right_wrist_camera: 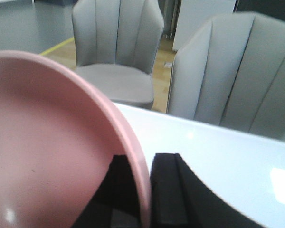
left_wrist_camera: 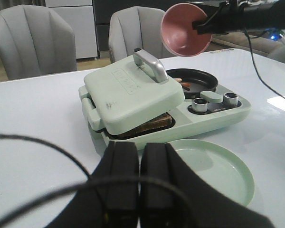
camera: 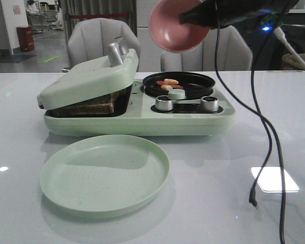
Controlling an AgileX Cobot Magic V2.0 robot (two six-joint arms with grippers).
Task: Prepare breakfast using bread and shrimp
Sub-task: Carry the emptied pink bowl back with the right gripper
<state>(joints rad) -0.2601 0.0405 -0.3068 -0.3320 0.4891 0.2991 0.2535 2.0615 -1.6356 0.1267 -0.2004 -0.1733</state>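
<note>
The bread [camera: 94, 106] [left_wrist_camera: 153, 125] lies inside the pale green breakfast maker [camera: 137, 119] [left_wrist_camera: 218, 116], under its nearly lowered lid [camera: 89, 81] [left_wrist_camera: 128, 92]. Orange-pink shrimp [camera: 168, 84] [left_wrist_camera: 180, 82] lie in the maker's black round pan [camera: 179, 84] [left_wrist_camera: 192, 81]. My right gripper [camera: 190, 19] [right_wrist_camera: 145, 190] is shut on the rim of an empty pink bowl [camera: 175, 25] [left_wrist_camera: 184, 29] [right_wrist_camera: 52, 142], held tilted high above the pan. My left gripper [left_wrist_camera: 138, 175] is shut on nothing, high over the table in front of the maker; it is out of the front view.
An empty pale green plate [camera: 104, 174] [left_wrist_camera: 213, 166] rests in front of the maker. Black cables [camera: 267, 137] hang from the right arm down to the table. Grey chairs [camera: 104, 38] [right_wrist_camera: 118, 52] stand behind the white table [camera: 30, 162].
</note>
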